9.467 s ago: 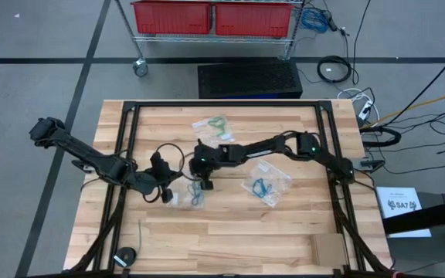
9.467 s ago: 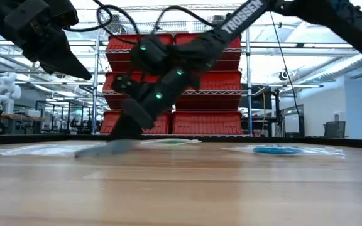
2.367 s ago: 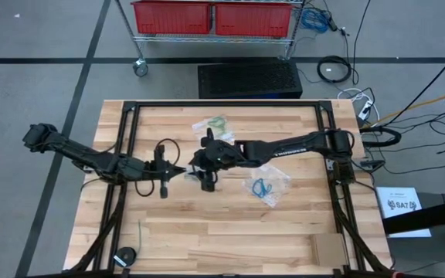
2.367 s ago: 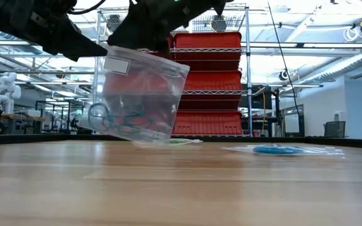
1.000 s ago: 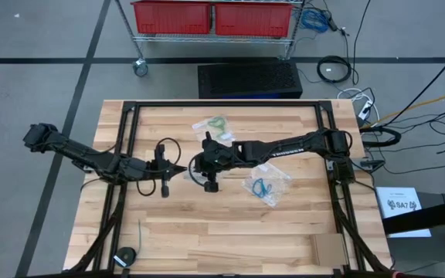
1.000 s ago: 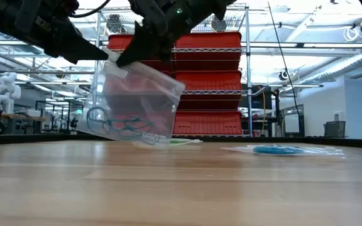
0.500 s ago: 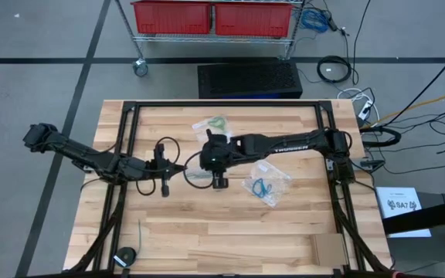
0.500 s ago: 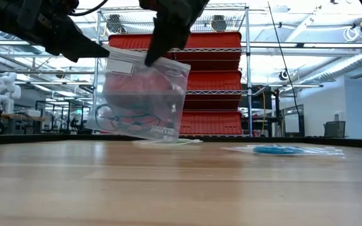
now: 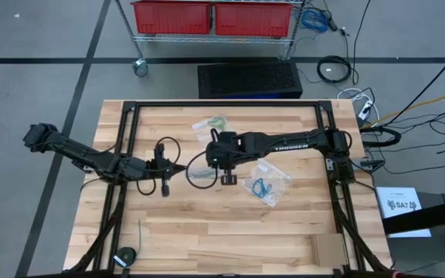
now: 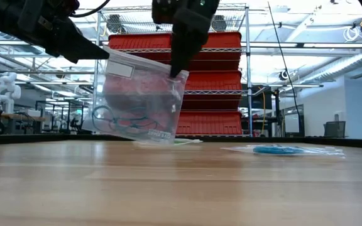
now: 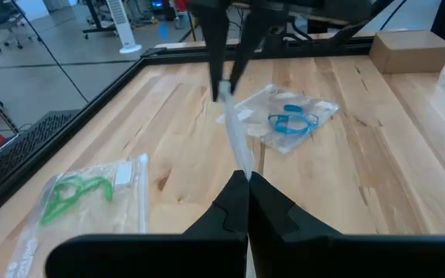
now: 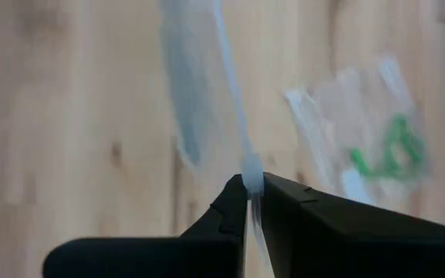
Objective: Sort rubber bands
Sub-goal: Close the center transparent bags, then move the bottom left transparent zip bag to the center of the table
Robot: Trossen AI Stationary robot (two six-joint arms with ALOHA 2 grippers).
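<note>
A clear zip bag (image 10: 140, 103) hangs between my two grippers over the middle of the table, with dark teal rubber bands (image 10: 123, 120) gathered at its bottom. My left gripper (image 10: 103, 53) is shut at the bag's upper left corner and my right gripper (image 10: 177, 70) is shut at its upper right corner. From above the bag (image 9: 199, 176) shows edge-on between my left gripper (image 9: 184, 168) and my right gripper (image 9: 215, 164). A bag with green bands (image 9: 213, 125) lies flat farther back, and a bag with bright blue bands (image 9: 265, 185) lies flat to the right. My left gripper pinches the bag's top edge at its left end (image 11: 242, 164) between its two fingers, reaching in nearly level from the table's left. The bag hangs below. My right gripper pinches the top edge at its right corner (image 12: 250, 167) between its two fingers, coming steeply from above. The top edge runs straight between the two grippers, sloping down to the right.
A black frame (image 9: 130, 116) rails the table. A black puck with a cable (image 9: 126, 257) lies at the near left and a cardboard piece (image 9: 329, 249) at the near right. Red bins (image 9: 215, 17) stand on a shelf beyond the far edge.
My right gripper has slid along the bag's top edge, from close to my left gripper toward the table's right, to the bag's right corner. It has risen a lot and tipped to point more steeply down. The bag has been lifted off the table.
</note>
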